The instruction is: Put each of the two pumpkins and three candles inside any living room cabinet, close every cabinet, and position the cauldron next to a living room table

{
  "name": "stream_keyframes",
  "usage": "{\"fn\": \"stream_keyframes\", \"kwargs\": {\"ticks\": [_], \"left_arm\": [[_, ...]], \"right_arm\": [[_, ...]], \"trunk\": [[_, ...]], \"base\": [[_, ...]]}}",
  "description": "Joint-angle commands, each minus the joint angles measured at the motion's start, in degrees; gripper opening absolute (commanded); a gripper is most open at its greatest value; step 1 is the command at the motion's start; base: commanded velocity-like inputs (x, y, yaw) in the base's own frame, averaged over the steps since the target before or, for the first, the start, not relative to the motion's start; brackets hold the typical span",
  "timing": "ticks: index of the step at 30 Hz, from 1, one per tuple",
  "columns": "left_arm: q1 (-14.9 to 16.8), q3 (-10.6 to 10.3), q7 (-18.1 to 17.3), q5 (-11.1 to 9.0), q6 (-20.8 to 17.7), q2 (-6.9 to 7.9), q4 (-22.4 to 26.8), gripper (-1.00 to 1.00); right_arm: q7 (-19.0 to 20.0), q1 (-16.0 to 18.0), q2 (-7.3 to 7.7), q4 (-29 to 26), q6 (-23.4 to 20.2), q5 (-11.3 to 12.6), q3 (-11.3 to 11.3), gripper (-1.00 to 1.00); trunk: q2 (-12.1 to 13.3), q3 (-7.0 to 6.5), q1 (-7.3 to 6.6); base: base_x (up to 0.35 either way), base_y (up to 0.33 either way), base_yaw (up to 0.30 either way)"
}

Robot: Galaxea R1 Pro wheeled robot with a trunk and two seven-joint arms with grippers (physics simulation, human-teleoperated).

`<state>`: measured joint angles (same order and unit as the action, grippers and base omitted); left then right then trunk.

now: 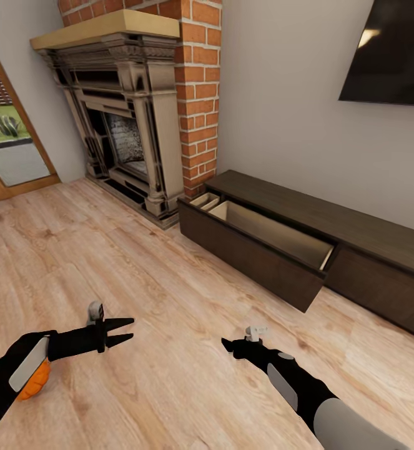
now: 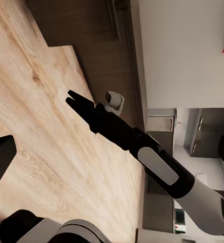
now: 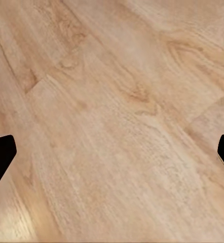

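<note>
Pumpkin (image 1: 37, 382) beside the left forearm looks light, rigid, smooth: grip its girth; both end effectors (image 1: 120, 332) (image 1: 226, 344) gape empty

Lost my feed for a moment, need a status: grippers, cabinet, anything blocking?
Left gripper open, empty. Right gripper open, empty, over bare wood floor. Cabinet ahead, one drawer pulled open, nothing visible inside. Path to it unobstructed.

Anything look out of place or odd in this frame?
One cabinet drawer hangs wide open and looks empty. An orange pumpkin sits on the floor, partly hidden under the left arm.
</note>
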<state>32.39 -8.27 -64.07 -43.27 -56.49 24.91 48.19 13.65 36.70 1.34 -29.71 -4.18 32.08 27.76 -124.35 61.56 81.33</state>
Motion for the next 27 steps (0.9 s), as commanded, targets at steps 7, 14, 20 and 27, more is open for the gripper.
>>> {"fn": "stream_keyframes", "kwargs": {"ticks": [7,14,20,27], "left_arm": [[0.0,-0.2,-0.1,-0.2,-0.3,0.05,0.0,1.0],[0.0,-0.2,-0.1,-0.2,-0.3,0.05,0.0,1.0],[0.0,-0.2,-0.2,-0.2,-0.3,0.05,0.0,1.0],[0.0,-0.1,-0.2,-0.3,-0.3,0.05,0.0,1.0]], "right_arm": [[-0.1,0.0,-0.02,-0.1,0.4,0.3,0.3,1.0],[-2.0,0.0,-0.02,-0.2,0.5,0.1,0.3,1.0],[-2.8,0.0,-0.28,-0.2,0.5,0.0,0.3,1.0],[-5.7,0.0,-1.34,-0.2,0.5,0.0,1.9,1.0]], "trunk": [[0.0,-0.59,0.02],[0.0,-0.96,0.02],[0.0,-1.39,0.02],[0.0,-1.91,0.02]], "base": [[0.227,-0.001,0.0],[0.053,0.0,0.004],[-0.231,0.0,0.126],[-0.053,0.0,0.178]]}}
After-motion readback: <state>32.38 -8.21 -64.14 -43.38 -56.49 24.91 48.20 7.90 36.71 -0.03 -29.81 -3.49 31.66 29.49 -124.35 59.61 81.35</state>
